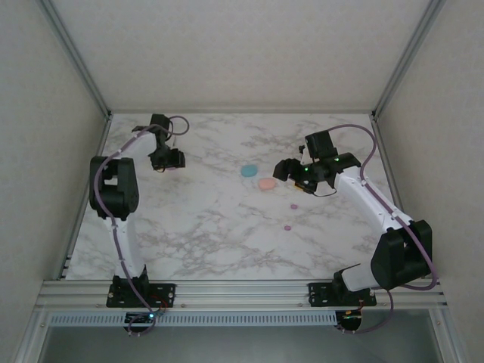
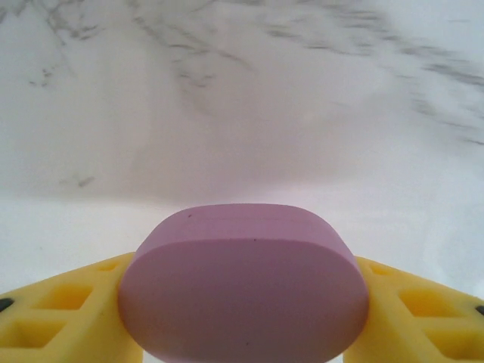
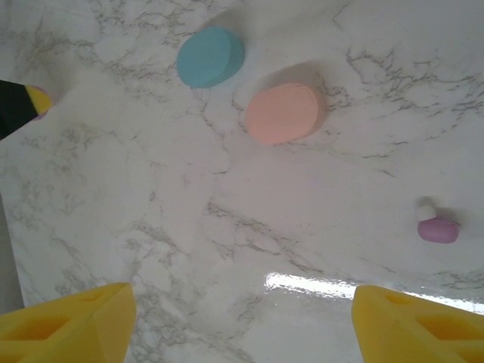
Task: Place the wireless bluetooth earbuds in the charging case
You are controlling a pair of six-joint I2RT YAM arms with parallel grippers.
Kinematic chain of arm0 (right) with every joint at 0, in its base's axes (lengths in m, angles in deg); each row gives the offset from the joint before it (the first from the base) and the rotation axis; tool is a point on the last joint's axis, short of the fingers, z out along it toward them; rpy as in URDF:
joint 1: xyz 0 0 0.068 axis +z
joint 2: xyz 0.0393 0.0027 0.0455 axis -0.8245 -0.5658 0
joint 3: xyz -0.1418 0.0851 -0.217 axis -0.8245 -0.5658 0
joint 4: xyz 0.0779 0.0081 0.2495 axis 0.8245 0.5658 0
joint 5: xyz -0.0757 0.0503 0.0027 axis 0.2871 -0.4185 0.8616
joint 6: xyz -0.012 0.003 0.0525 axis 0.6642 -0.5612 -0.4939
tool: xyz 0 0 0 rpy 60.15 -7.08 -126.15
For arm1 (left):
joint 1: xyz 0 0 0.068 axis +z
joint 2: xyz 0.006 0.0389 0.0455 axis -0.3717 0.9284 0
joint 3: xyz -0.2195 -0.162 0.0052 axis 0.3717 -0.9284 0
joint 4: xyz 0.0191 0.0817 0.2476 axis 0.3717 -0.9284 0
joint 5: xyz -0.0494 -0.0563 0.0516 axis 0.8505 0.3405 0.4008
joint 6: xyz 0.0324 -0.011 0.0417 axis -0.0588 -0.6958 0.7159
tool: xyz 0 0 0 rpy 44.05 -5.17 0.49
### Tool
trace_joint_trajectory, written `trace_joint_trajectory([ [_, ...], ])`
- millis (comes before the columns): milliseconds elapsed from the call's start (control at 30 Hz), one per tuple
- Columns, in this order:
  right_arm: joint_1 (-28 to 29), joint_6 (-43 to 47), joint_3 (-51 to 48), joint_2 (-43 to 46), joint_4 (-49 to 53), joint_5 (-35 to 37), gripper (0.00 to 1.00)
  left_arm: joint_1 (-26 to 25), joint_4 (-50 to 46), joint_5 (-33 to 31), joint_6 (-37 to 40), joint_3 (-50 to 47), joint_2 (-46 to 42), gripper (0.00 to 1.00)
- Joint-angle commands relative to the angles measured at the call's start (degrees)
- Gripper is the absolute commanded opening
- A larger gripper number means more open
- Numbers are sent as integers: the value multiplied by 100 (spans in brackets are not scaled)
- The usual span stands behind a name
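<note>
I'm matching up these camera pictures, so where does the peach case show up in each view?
Top external: peach case mid-table, right of and nearer than the teal case.
Right wrist: peach case upper middle, right of the teal case.
Left wrist: left pincer shut on a pink case.
Shared landmark: teal case.

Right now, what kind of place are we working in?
Probably a lab robot cell, not a home: plain white panels in aluminium framing box in a marble-patterned tabletop, and the left arm and right arm are bolted to a rail at its near edge.
</note>
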Motion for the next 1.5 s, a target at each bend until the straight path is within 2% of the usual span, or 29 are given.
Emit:
trace_joint_trajectory([
  [0,-31,-41,40,-88,-140,-243,76,-353,277,633,468,-244,-944,58],
  [233,-211,-78,309,-62,-248,-847,76,-1379,833,1397,1349,-1202,-2676,57],
  [333,-288,-86,505,-51,-272,-1254,76,-1694,1047,2065,2158,-1716,-3386,57],
  [433,-293,-100,752,-113,-308,-1864,74,-1916,1130,2754,3323,-2251,-4011,55],
  [533,-276,-264,808,-115,-646,-2535,72,-2169,1300,2796,4080,-2651,-4470,54],
  [700,-95,-266,1034,-188,-761,-3166,69,-2646,821,2538,5150,-2453,-4514,54],
  [933,406,171,1305,-466,-392,-3471,65,-2891,669,2426,5425,-2049,-4226,53],
  [1067,709,627,1546,-731,157,-3424,57,-2918,570,2546,5462,-1818,-4081,54],
  [1233,951,820,1609,-838,173,-3624,56,-2927,367,2637,5480,-1607,-3958,54],
  [1467,998,726,1605,-870,-97,-3870,58,-2936,289,2629,5471,-1540,-3940,54],
])
